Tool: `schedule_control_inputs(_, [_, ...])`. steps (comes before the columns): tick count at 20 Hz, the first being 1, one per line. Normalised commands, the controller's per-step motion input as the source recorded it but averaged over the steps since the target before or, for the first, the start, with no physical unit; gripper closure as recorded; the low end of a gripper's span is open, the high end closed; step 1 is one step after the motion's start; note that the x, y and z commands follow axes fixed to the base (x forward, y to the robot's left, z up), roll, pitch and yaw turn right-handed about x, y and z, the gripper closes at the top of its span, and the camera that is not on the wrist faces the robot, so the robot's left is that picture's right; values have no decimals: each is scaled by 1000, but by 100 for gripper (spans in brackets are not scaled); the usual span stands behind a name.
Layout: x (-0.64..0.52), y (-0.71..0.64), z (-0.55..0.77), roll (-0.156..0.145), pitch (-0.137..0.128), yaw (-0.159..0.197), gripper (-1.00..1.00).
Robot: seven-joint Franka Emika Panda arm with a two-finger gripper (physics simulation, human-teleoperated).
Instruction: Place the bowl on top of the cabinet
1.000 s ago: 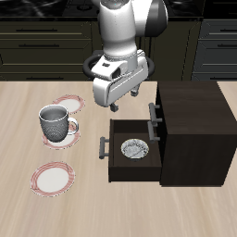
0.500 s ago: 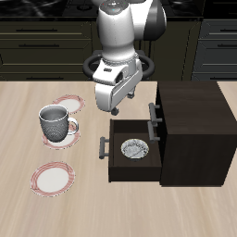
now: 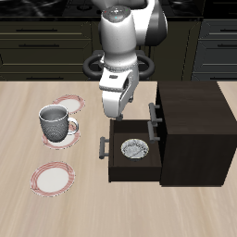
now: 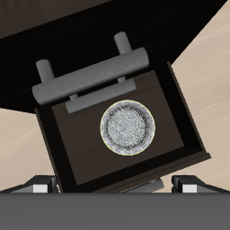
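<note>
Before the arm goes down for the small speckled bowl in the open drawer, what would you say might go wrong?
1. The small white bowl with grey speckles lies deep in the open drawer of the dark brown wooden cabinet; descending fingers may strike the drawer walls.
2. The grey bar handle beside it could catch the gripper.
3. A rim pinch may slip while lifting to the top.

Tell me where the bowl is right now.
The bowl sits inside the cabinet's pulled-out drawer, near its middle. The gripper hangs above it, and the wrist view looks straight down on it.
</note>
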Motion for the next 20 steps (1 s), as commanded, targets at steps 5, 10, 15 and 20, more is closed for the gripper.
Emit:
schedule_control_inputs(5, [5,40,-121,-3,-19,151,-100])
schedule_control_inputs(10, [-35,-44,-37,4,-7,70,-100])
schedule_control_inputs(15, [59,-35,-66,-17,-33,70,-100])
schedule_control_inputs(20, [24,-4,-150,-7,-10,46,-100])
